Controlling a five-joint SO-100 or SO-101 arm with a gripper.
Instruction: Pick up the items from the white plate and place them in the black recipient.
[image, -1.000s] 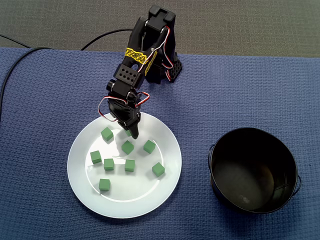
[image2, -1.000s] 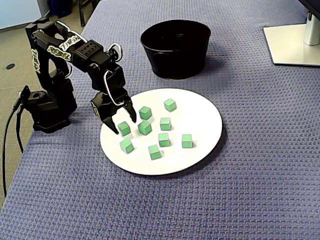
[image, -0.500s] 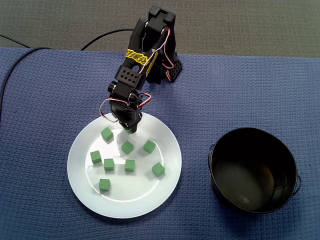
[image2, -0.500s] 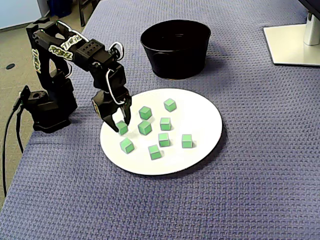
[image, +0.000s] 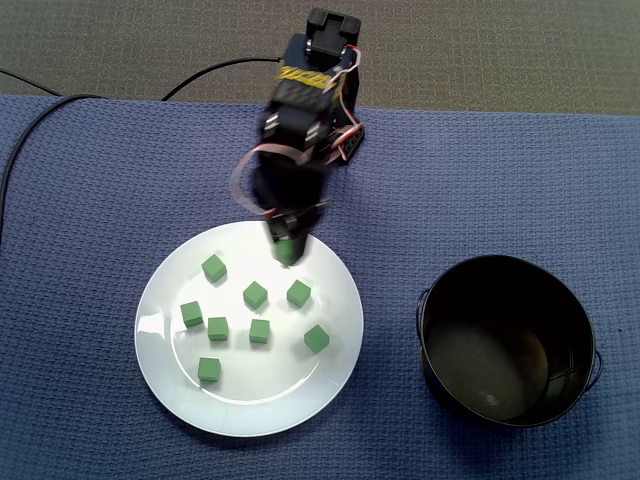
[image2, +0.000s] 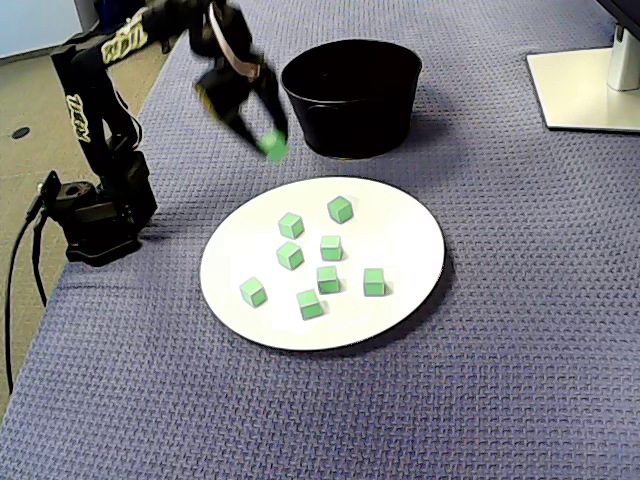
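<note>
Tool (image: 288, 244) clamped on 1 cube (image: 288, 253), held in the air above the plate (image: 250, 405) near its 12 o'clock rim in a fixed view. 8 cubes (image: 256, 295) lie on the plate. Pot (image: 430, 320) at 3 o'clock, apart.

The cloth (image: 100, 180) over the worktop is deep blue with a fine waffle-weave pattern. Beyond it, the floor (image: 150, 40) is speckled grey carpet. The plate (image: 280, 385) is plain glossy white. Its 8 cubes (image: 256, 294) are all bright green, and the lifted cube (image2: 272, 146) is the same green. The recipient (image2: 350, 110) is black inside and out, with a dull sheen. The arm (image: 295, 130) and gripper (image: 288, 250) are black. The arm has a yellow lettered sticker (image: 300, 75), white lettering (image2: 75, 105), and red and white wires (image: 345, 65). The stand (image2: 585, 90) is off-white.
</note>
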